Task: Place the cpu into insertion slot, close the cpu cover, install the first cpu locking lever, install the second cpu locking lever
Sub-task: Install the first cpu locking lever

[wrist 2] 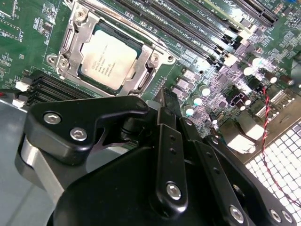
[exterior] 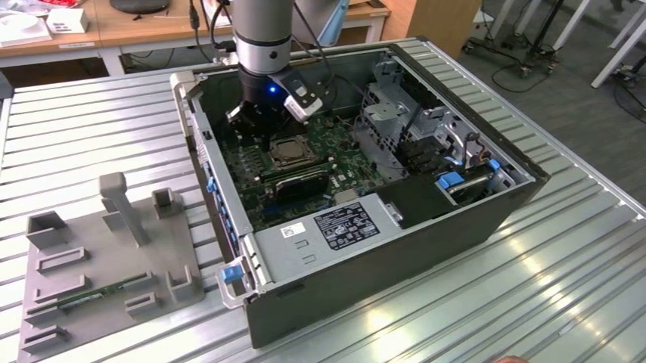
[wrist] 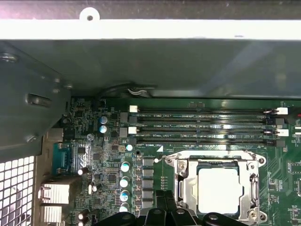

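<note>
The cpu [wrist 2: 107, 55] lies flat in the insertion slot [wrist 2: 123, 34] on the green board, silver top up, and is also seen in the first wrist view [wrist: 220, 190] and the exterior view [exterior: 287, 153]. The cpu cover [wrist 2: 144, 77] is a silver frame lying down around the chip, its window showing the chip's top [wrist: 186, 188]. My gripper [wrist 2: 162, 96] hangs just above the board beside the socket, apart from it, with its black fingers together and nothing between them [wrist: 164, 201]. In the exterior view it stands inside the case, just behind the socket [exterior: 257, 140].
Long black memory slots [wrist: 202, 125] run beside the socket, close to the case wall [wrist: 141, 61]. A drive cage [exterior: 404, 128] and power supply [exterior: 333, 227] fill the case toward the exterior view's right. A grey fixture tray [exterior: 101, 265] sits on the table at the left.
</note>
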